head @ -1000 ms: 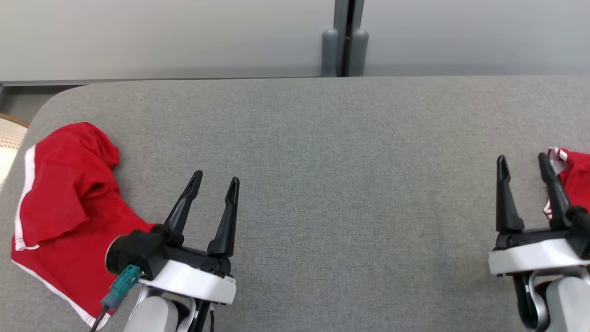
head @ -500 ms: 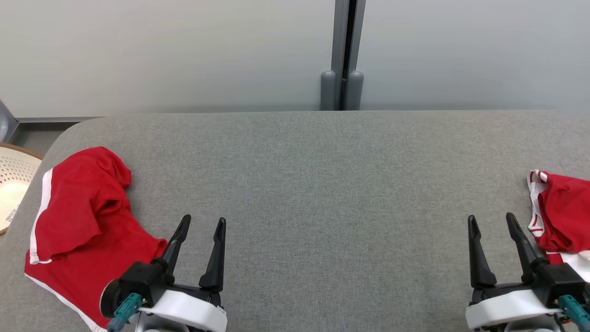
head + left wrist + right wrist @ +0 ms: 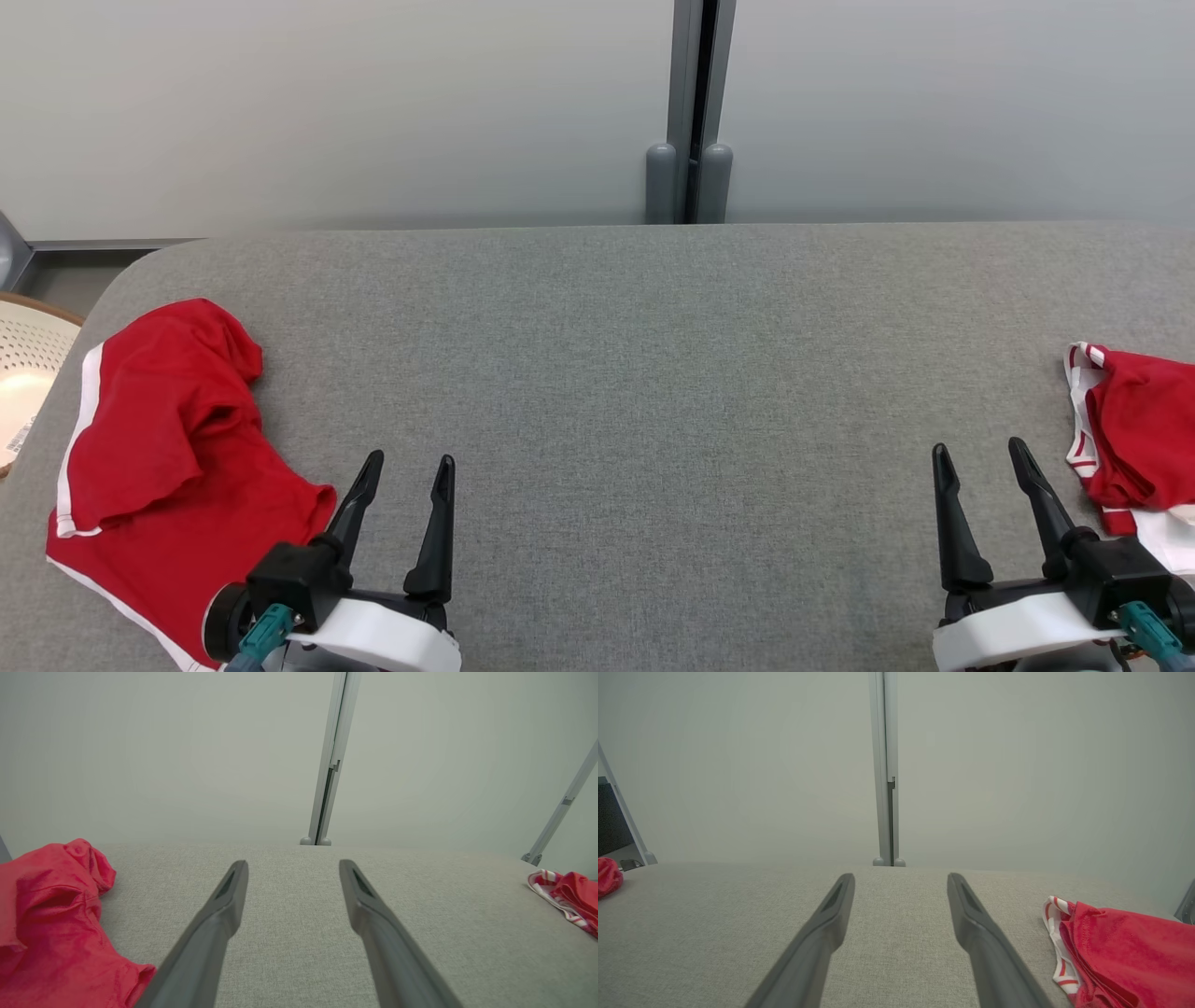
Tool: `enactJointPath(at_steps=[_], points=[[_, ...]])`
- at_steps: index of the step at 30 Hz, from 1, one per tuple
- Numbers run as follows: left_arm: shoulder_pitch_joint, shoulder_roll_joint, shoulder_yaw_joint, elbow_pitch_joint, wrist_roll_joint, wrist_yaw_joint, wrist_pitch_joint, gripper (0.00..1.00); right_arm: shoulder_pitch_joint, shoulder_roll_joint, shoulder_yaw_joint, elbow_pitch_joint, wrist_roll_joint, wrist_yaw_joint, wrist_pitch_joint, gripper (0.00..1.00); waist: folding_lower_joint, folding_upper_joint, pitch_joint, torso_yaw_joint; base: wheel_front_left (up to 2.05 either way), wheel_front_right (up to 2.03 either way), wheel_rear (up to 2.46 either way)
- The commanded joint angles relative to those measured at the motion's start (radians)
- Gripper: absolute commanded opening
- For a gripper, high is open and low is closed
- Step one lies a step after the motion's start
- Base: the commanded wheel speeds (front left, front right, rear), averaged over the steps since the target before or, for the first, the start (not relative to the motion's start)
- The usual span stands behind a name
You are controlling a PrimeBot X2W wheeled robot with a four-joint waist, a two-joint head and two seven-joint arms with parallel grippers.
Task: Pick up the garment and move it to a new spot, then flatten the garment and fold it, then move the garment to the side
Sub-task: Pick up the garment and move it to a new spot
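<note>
— While the left gripper (image 3: 408, 457) and the right gripper (image 3: 977, 446) sit at the near edge of the grey pad (image 3: 653, 373), where does the red garment (image 3: 168, 467) lie, and which way does it run?
— Crumpled at the pad's left end, just beside the left gripper; long axis near to far, bunched end toward the wall, white-trimmed edge leftward. Both grippers' fingers stand spread, holding nothing. Second red garment (image 3: 1134, 420): far right.
</note>
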Motion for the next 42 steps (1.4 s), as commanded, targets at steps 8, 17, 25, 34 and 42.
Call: enactJointPath(at_steps=[8, 17, 25, 34, 42], points=[[0.003, 0.003, 0.001, 0.013, -0.002, 0.006, -0.002, 1.0, -0.005, -0.001, -0.014, 0.011, 0.014, -0.002, -0.001, 1.0, 0.0, 0.0, 0.003, 0.002, 0.0, 0.0, 0.0], [0.005, 0.003, -0.005, 0.022, 0.001, 0.004, -0.002, 1.0, -0.01, -0.001, -0.021, 0.013, 0.021, -0.002, -0.001, 1.0, 0.0, 0.0, 0.001, 0.008, 0.0, 0.0, 0.0], [-0.001, 0.003, -0.01, 0.029, 0.003, 0.003, -0.002, 1.0, -0.012, -0.001, -0.009, 0.014, 0.024, -0.002, -0.001, 1.0, 0.0, 0.0, 0.0, 0.029, 0.0, 0.0, 0.0], [-0.012, 0.004, -0.003, 0.031, 0.014, 0.014, -0.002, 1.0, -0.002, -0.001, 0.011, 0.012, 0.046, -0.002, -0.001, 1.0, 0.0, 0.0, 0.0, 0.108, 0.0, 0.0, 0.0], [-0.01, 0.003, 0.023, 0.026, 0.029, 0.005, -0.001, 1.0, -0.012, -0.001, 0.05, 0.016, 0.061, -0.002, 0.0, 1.0, 0.0, 0.0, 0.008, 0.229, 0.0, 0.0, 0.0]])
